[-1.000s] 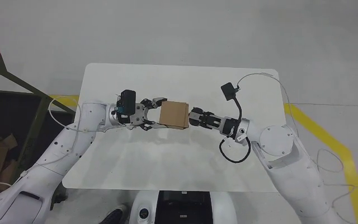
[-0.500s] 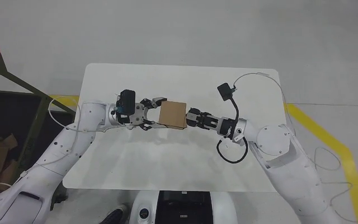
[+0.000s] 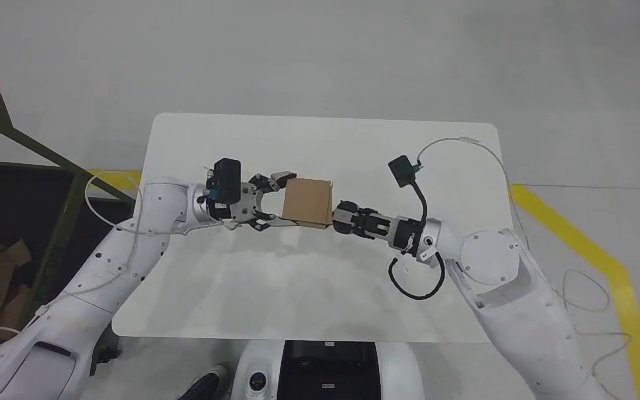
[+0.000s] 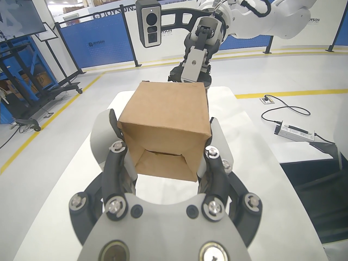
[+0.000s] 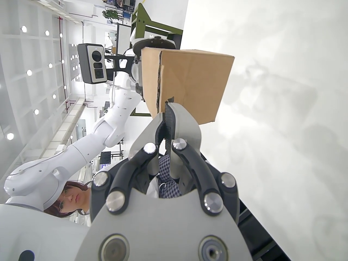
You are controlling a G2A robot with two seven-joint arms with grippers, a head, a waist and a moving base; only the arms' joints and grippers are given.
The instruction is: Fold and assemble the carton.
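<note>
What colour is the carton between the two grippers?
Plain brown cardboard; the carton shows best in the left wrist view.

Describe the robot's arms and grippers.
The left arm and right arm are glossy white, rounded shells. The left gripper and right gripper have white fingers on black linkages, silver bolts, pale grey base. Black wrist cameras; a black cable curves from the right one.

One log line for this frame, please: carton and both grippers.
carton: box-shaped, end facing left gripper open | left gripper: shut on carton, gripping two opposite sides | right gripper: shut, at carton's far end
</note>
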